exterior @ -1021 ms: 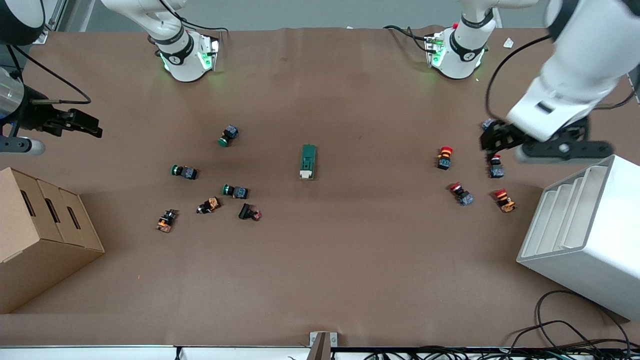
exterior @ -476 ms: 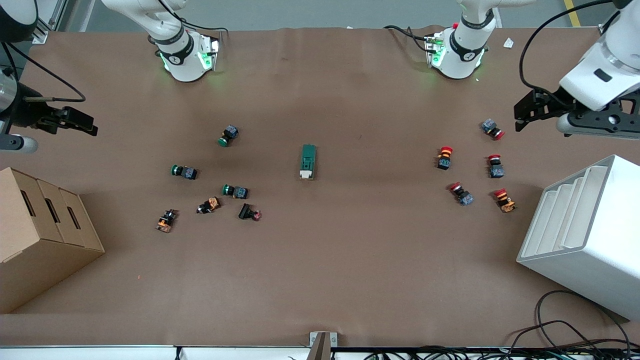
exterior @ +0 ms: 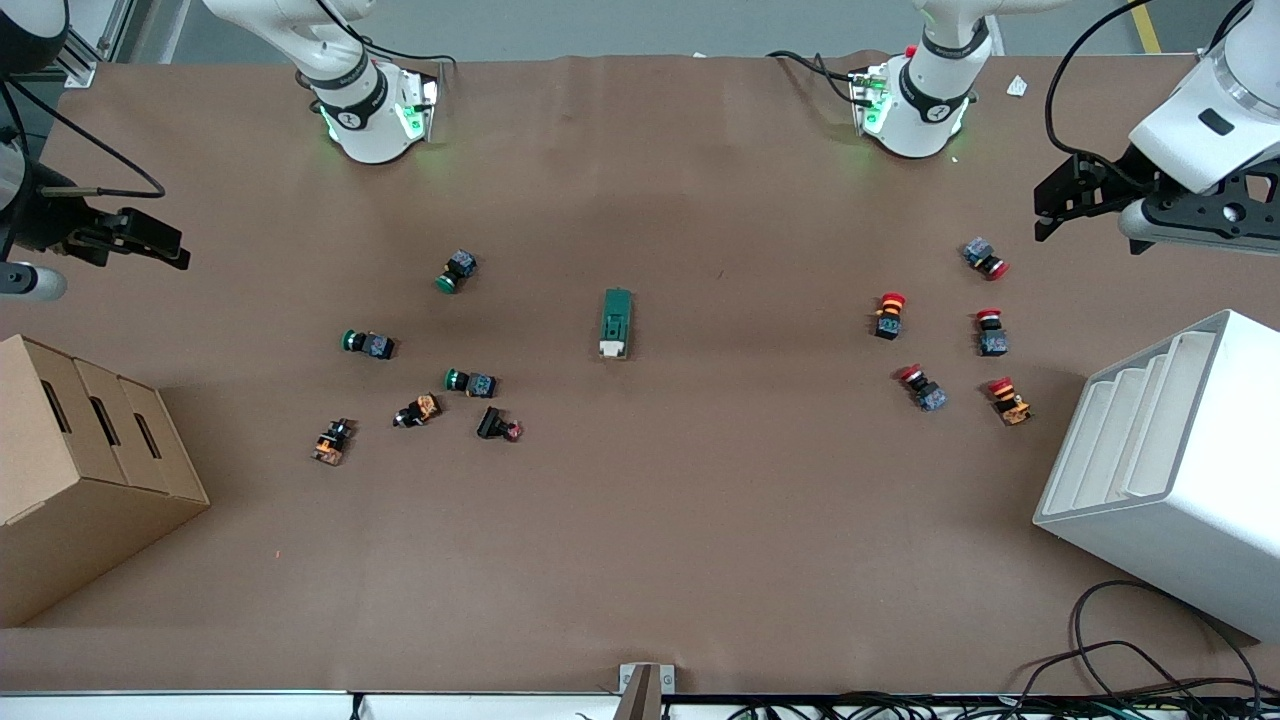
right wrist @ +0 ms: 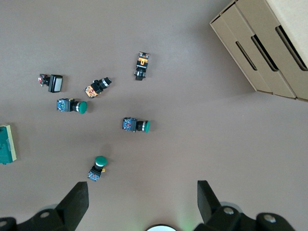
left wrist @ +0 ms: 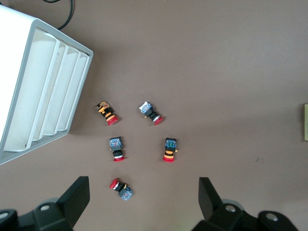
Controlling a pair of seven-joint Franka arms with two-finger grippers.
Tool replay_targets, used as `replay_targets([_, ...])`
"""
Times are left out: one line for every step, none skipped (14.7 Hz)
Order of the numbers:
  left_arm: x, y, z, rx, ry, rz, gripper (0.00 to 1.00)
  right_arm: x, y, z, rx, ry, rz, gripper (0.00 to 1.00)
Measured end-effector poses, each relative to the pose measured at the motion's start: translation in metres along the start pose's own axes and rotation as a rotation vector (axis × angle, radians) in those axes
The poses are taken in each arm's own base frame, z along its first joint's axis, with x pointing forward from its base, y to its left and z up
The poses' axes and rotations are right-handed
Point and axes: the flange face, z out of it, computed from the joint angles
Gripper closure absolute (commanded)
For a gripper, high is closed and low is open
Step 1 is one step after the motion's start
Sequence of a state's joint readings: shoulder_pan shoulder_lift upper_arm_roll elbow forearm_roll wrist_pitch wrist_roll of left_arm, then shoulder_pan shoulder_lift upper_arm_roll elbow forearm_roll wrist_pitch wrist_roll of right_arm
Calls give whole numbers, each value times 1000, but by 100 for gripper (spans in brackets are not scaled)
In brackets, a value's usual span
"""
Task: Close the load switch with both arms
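Note:
The load switch (exterior: pixel 617 323), a dark-green block with a cream lever end, lies flat in the middle of the table. Its edge shows in the right wrist view (right wrist: pixel 6 144) and as a sliver in the left wrist view (left wrist: pixel 306 122). My left gripper (exterior: pixel 1043 212) is open and empty, up in the air over the left arm's end of the table, above the red push buttons; it also shows in the left wrist view (left wrist: pixel 143 198). My right gripper (exterior: pixel 172 250) is open and empty, over the right arm's end; it also shows in the right wrist view (right wrist: pixel 142 198).
Several red-capped push buttons (exterior: pixel 889 314) lie toward the left arm's end, beside a white slotted rack (exterior: pixel 1160 470). Green and orange push buttons (exterior: pixel 455 271) lie toward the right arm's end, beside a cardboard box (exterior: pixel 80 470). Cables hang at the near table edge.
My left gripper has drawn back from high over the red buttons toward its end of the table. My right gripper has drifted slightly toward its table end.

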State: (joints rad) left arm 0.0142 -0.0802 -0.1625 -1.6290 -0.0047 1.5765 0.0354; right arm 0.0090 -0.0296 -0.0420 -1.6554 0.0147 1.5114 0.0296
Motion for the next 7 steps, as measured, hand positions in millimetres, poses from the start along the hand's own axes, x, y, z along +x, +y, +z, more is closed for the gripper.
replay_targets([0,-1,0,0,0,-1,0,0,2,0,0,0,2,0])
replay_targets([1,-2,0,0,2,-3,0,0,4,-1,1,1,1,0])
replay_targets([3,-3,0,-1,5,-4,0,0,7,-1,1,3,-2,0])
replay_targets([5,-3,-1,-2,8,-5,0,0,9,-3,2,6,-4,0])
replay_targets([7,-4,-2,-3,10,-5,0,0,11,-6,2,13,-8,0])
replay_targets([9,-4,-2,-4,11,-5,0,-1,14,-11,2,16,-20,0])
replay_targets([10,-5,-1,-4,10,-5,0,-2,17,-15,3,14,-28,0])
